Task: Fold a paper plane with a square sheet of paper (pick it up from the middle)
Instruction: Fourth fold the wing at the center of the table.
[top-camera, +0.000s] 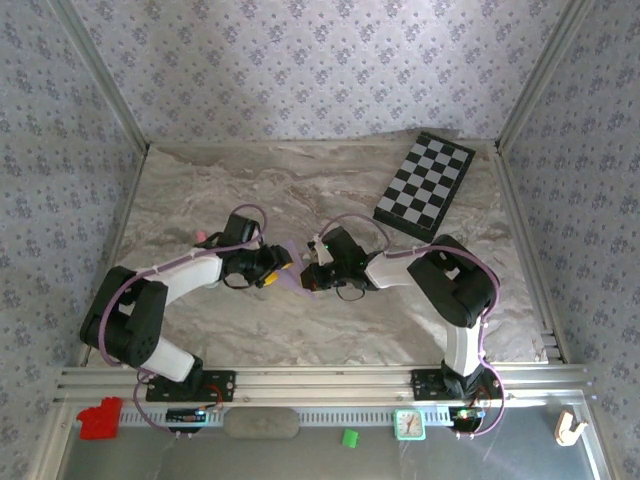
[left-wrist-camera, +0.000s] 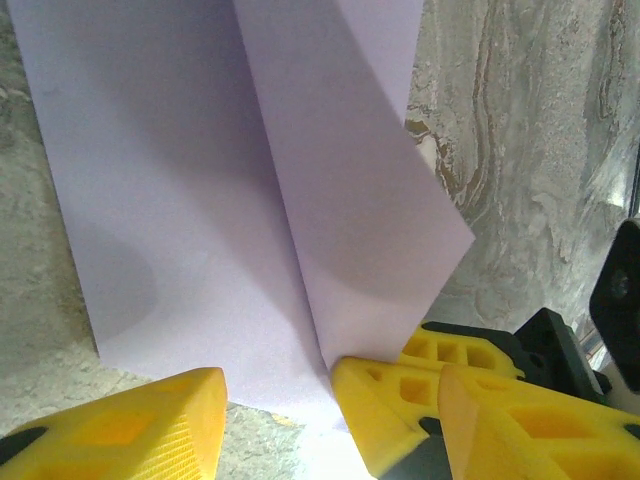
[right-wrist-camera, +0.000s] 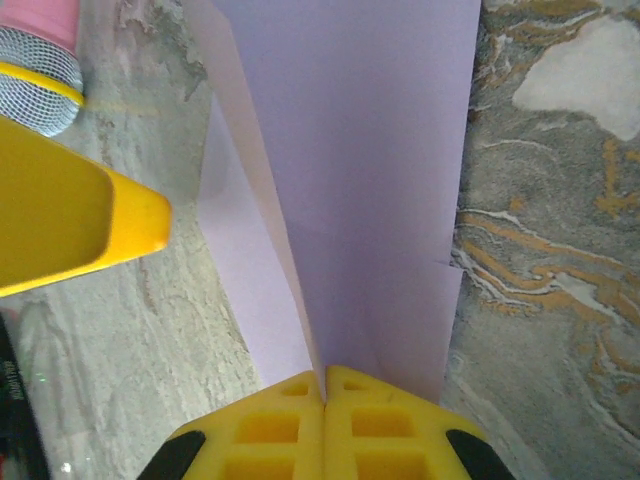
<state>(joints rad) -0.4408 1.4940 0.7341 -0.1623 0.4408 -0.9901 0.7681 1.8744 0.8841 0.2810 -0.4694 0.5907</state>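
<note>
The square sheet of paper (top-camera: 293, 262) is pale lilac and lies mid-table between the two grippers, folded along a centre crease. In the left wrist view one half of the sheet (left-wrist-camera: 180, 200) lies flat while the other flap (left-wrist-camera: 350, 200) stands up from the crease. My right gripper (right-wrist-camera: 325, 398) is shut on the sheet (right-wrist-camera: 370, 180) at the near end of that crease, and its yellow fingers (left-wrist-camera: 395, 400) also appear in the left wrist view. My left gripper (left-wrist-camera: 335, 440) is open, its fingers (left-wrist-camera: 140, 430) spread wide on either side of the sheet's edge and the right gripper's tips.
A black-and-white chequered board (top-camera: 425, 185) lies at the back right. A pink object with a grey mesh end (right-wrist-camera: 40, 60) sits just left of the paper, near the left arm (top-camera: 203, 237). Small red (top-camera: 100, 417) and green (top-camera: 349, 437) items rest on the front rail.
</note>
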